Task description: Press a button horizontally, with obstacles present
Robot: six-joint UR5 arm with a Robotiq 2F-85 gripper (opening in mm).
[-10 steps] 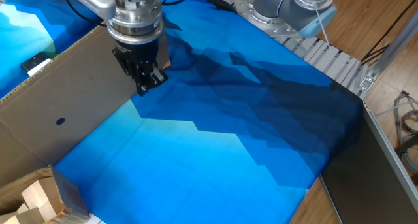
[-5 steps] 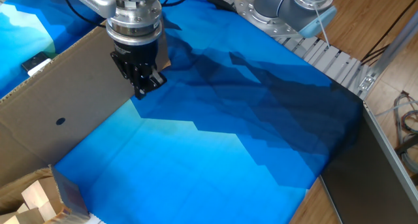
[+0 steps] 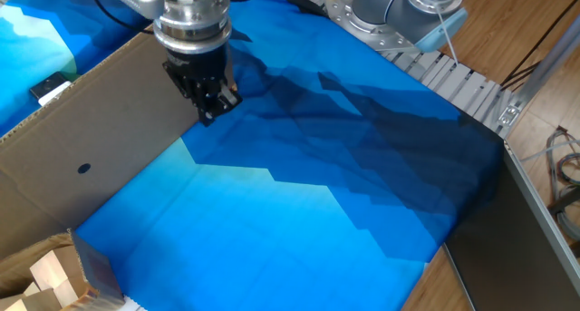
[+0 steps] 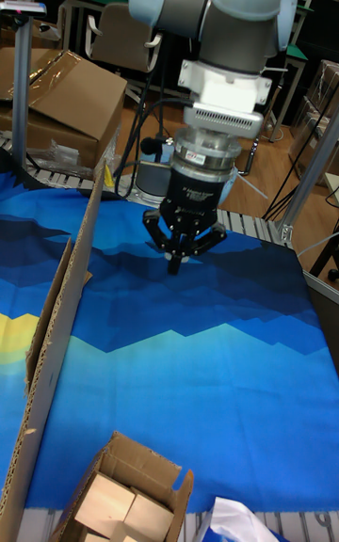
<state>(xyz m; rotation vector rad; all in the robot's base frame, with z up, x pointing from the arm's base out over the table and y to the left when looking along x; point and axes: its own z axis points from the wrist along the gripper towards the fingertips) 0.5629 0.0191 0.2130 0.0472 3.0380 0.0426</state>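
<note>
My gripper (image 3: 210, 114) hangs over the blue cloth, just off the far end of the obstacles, a long brown cardboard panel (image 3: 100, 139) standing on edge. In the tall fixed view the gripper (image 4: 175, 265) points down with its fingertips pressed together, holding nothing. A small dark round hole (image 3: 83, 168) shows in the panel's face, down-left of the gripper. The panel (image 4: 42, 382) runs edge-on along the left. A small white-and-black box (image 3: 50, 87) peeks over the panel's top edge on its far side. The button's red face is hidden.
An open cardboard box of pale wooden blocks (image 3: 45, 275) sits at the near left corner, also low in the tall view (image 4: 122, 495). The arm's base (image 3: 399, 12) and a ribbed metal rail (image 3: 462, 84) line the far right. Blue patterned cloth (image 3: 299, 211) covers the table.
The gripper has shifted slightly right and toward the far end of the panel, staying beside the cardboard. Nothing else has moved.
</note>
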